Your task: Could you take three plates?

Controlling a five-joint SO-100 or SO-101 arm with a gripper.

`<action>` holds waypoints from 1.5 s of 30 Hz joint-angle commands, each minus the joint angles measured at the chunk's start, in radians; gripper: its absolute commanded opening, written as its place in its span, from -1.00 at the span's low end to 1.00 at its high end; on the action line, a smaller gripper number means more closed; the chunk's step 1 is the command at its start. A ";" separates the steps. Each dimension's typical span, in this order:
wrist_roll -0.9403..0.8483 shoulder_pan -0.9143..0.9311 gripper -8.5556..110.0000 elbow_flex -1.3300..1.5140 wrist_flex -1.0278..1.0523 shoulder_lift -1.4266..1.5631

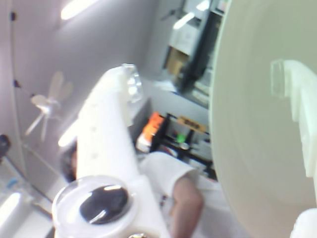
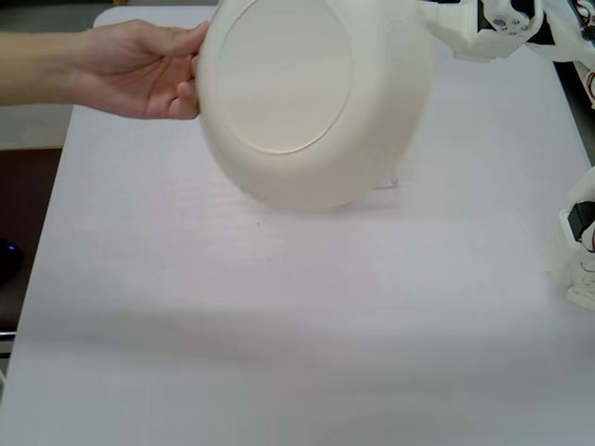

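Observation:
A cream-white plate point(image 2: 311, 93) is held up above the table with its underside facing the fixed view. A person's hand point(image 2: 139, 70) grips its left rim. My gripper point(image 2: 429, 20) reaches the plate's upper right rim from the top right corner. In the wrist view the plate point(image 1: 252, 129) fills the right side. One finger point(image 1: 297, 99) lies against the plate's face, while the other finger point(image 1: 106, 129) stands far off to the left. My gripper point(image 1: 203, 77) is open, with the plate's rim in the gap between the jaws.
The white table point(image 2: 279, 325) lies bare below the plate. Another white robot part point(image 2: 578, 251) sits at the right edge of the fixed view. In the wrist view a person in a white shirt point(image 1: 168, 173) and shelves point(image 1: 183, 134) show behind the gripper.

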 commanded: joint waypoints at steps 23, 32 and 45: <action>0.106 0.500 -0.86 0.310 0.322 0.081; 0.035 0.591 -0.56 0.298 0.325 -0.069; -0.051 0.632 -0.31 0.192 0.321 -0.298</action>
